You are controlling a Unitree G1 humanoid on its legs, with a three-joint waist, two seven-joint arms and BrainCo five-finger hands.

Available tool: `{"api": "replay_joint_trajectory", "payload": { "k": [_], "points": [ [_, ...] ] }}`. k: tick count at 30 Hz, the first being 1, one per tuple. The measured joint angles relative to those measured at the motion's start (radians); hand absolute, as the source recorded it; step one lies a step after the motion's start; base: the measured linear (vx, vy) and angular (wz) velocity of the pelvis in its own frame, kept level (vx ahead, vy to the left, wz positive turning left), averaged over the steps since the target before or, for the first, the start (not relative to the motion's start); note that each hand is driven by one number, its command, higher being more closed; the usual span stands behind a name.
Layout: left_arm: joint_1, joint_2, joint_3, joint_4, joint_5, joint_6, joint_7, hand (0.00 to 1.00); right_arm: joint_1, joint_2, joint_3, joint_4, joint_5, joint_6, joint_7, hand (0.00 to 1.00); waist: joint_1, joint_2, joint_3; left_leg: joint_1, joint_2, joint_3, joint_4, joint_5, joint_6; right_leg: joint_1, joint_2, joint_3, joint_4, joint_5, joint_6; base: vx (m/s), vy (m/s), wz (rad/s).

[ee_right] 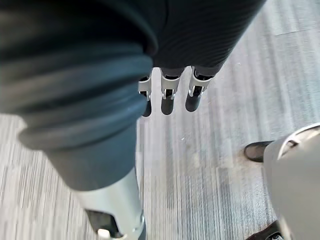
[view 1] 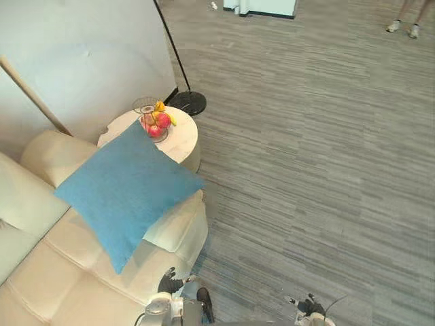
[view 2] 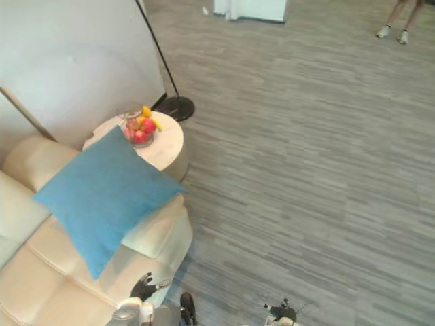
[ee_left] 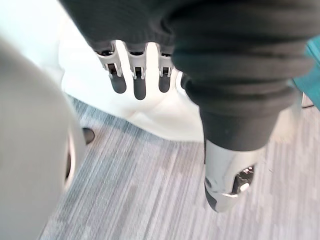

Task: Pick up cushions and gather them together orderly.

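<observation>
A blue square cushion point(view 1: 126, 190) lies tilted over the arm and seat of a cream sofa point(view 1: 61, 278), one corner reaching toward the round side table. A sliver of it also shows as a teal edge point(ee_left: 312, 65) in the left wrist view. My left hand point(view 1: 170, 280) hangs low beside the sofa's front corner, short of the cushion; its fingers point(ee_left: 137, 85) are straight and hold nothing. Out over the bare floor to the right, my right hand point(view 1: 309, 305) is open too, with its fingers point(ee_right: 170, 97) straight and empty.
A round white side table point(view 1: 180, 139) with a wire bowl of fruit point(view 1: 155, 122) stands past the sofa arm. Behind it are a floor lamp's black base point(view 1: 187, 103) and a white wall. A person's feet point(view 1: 403, 28) show far off on the grey carpet point(view 1: 306, 170).
</observation>
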Motion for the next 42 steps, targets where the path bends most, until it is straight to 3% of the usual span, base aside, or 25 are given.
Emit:
{"api": "replay_joint_trajectory", "payload": {
  "k": [1, 3, 5, 8, 10, 11, 12, 16, 19, 21, 23, 28, 34, 42],
  "points": [
    [0.001, 0.002, -0.001, 0.001, 0.0, 0.001, 0.0, 0.0, 0.0, 0.004, 0.0, 0.004, -0.001, 0.001, 0.001, 0.0, -0.001, 0.0, 0.001, 0.036, -0.012, -0.033, -0.009, -0.01, 0.002, -0.04, -0.023, 0.022, 0.141, 0.026, 0.033, 0.36, 0.04, 0.86],
    [0.017, 0.018, -0.014, 0.005, 0.0, 0.002, 0.0, 0.0, 0.003, 0.005, -0.004, 0.003, -0.001, 0.0, 0.003, 0.0, -0.017, 0.008, 0.007, 0.092, -0.013, -0.092, -0.013, -0.037, 0.006, -0.098, -0.032, 0.048, 0.314, -0.017, 0.027, 0.3, -0.021, 0.85],
    [0.031, 0.029, -0.017, 0.013, 0.0, 0.002, 0.001, 0.0, 0.0, 0.004, 0.003, 0.002, -0.001, -0.001, 0.003, 0.0, -0.022, 0.011, 0.0, 0.127, -0.007, -0.132, -0.033, -0.042, 0.002, -0.15, -0.014, 0.055, 0.297, -0.054, 0.008, 0.31, -0.088, 0.74],
    [0.034, 0.02, -0.012, 0.019, -0.009, 0.003, 0.002, 0.0, -0.009, -0.004, 0.002, -0.014, 0.001, -0.002, 0.005, 0.0, -0.029, 0.035, 0.003, 0.15, 0.039, -0.203, -0.044, -0.05, -0.014, -0.252, 0.076, 0.153, 0.13, -0.057, -0.005, 0.23, -0.137, 0.64],
    [0.037, 0.018, -0.001, 0.019, -0.017, 0.002, 0.002, 0.0, -0.011, 0.0, 0.003, -0.018, 0.001, -0.004, 0.005, 0.0, -0.03, 0.04, 0.009, 0.16, 0.058, -0.25, -0.041, -0.062, -0.044, -0.272, 0.122, 0.263, -0.034, 0.02, 0.002, 0.21, -0.245, 0.76],
    [0.037, 0.026, 0.005, 0.018, -0.018, 0.001, 0.003, 0.0, -0.008, 0.005, 0.005, -0.016, 0.001, -0.003, 0.005, 0.0, -0.033, 0.013, 0.006, 0.16, 0.05, -0.28, -0.03, -0.075, -0.067, -0.27, 0.124, 0.33, -0.11, 0.075, 0.001, 0.19, -0.319, 0.9],
    [0.035, 0.035, 0.015, 0.019, -0.017, 0.001, 0.004, 0.0, -0.004, 0.009, 0.006, -0.013, 0.003, -0.002, 0.005, 0.0, -0.034, -0.01, 0.013, 0.16, 0.043, -0.304, -0.014, -0.091, -0.089, -0.26, 0.121, 0.351, -0.118, 0.167, -0.023, 0.17, -0.366, 0.84],
    [0.039, -0.009, 0.071, 0.019, -0.016, -0.001, 0.007, 0.0, 0.0, -0.007, 0.0, -0.017, 0.003, -0.003, 0.004, 0.0, -0.033, 0.037, 0.003, 0.154, 0.112, -0.355, -0.017, -0.09, -0.137, -0.239, 0.156, 0.223, -0.093, 0.104, -0.075, 0.18, -0.35, 0.72],
    [0.039, -0.013, 0.083, 0.013, -0.017, -0.001, 0.009, 0.0, 0.004, -0.002, 0.0, -0.017, 0.003, -0.003, 0.002, 0.0, -0.03, 0.033, 0.007, 0.153, 0.148, -0.332, 0.0, -0.081, -0.152, -0.185, 0.166, 0.14, -0.101, 0.074, -0.103, 0.12, -0.231, 0.74],
    [0.04, -0.014, 0.082, 0.0, -0.017, -0.001, 0.009, 0.0, 0.004, 0.0, 0.001, -0.017, 0.003, -0.003, 0.003, 0.0, -0.029, 0.03, 0.008, 0.134, 0.165, -0.282, 0.024, -0.08, -0.154, -0.167, 0.164, 0.098, -0.105, 0.063, -0.103, 0.05, -0.143, 0.63],
    [0.038, -0.013, 0.077, -0.002, -0.017, -0.001, 0.009, 0.0, 0.002, 0.0, 0.0, -0.015, 0.005, -0.002, 0.003, 0.0, -0.028, 0.029, 0.009, 0.118, 0.165, -0.225, 0.019, -0.06, -0.17, -0.159, 0.154, 0.06, -0.12, 0.063, -0.103, 0.04, -0.076, 0.7],
    [0.031, 0.005, 0.02, -0.002, -0.017, -0.001, 0.009, 0.0, 0.002, 0.002, -0.002, -0.008, 0.005, 0.0, 0.005, 0.0, -0.033, 0.014, 0.004, 0.106, 0.136, -0.125, -0.081, 0.023, -0.145, -0.137, 0.106, -0.032, -0.151, 0.07, -0.093, 0.01, 0.02, 0.61],
    [0.039, 0.037, -0.007, 0.023, -0.015, 0.001, 0.009, 0.0, -0.007, 0.008, 0.007, 0.016, 0.002, 0.0, 0.009, 0.0, -0.032, -0.002, 0.001, 0.162, 0.105, -0.151, -0.201, 0.086, -0.129, -0.095, 0.105, -0.047, -0.206, 0.105, -0.076, -0.02, 0.055, 0.18],
    [0.045, 0.052, 0.001, 0.029, -0.017, 0.001, 0.014, 0.0, -0.006, -0.001, 0.072, -0.005, -0.001, 0.001, 0.004, 0.0, -0.033, -0.013, -0.01, 0.161, 0.079, -0.203, -0.276, 0.136, -0.106, -0.097, 0.089, -0.079, -0.22, 0.104, -0.055, -0.06, 0.043, 0.24]
  ]
}}
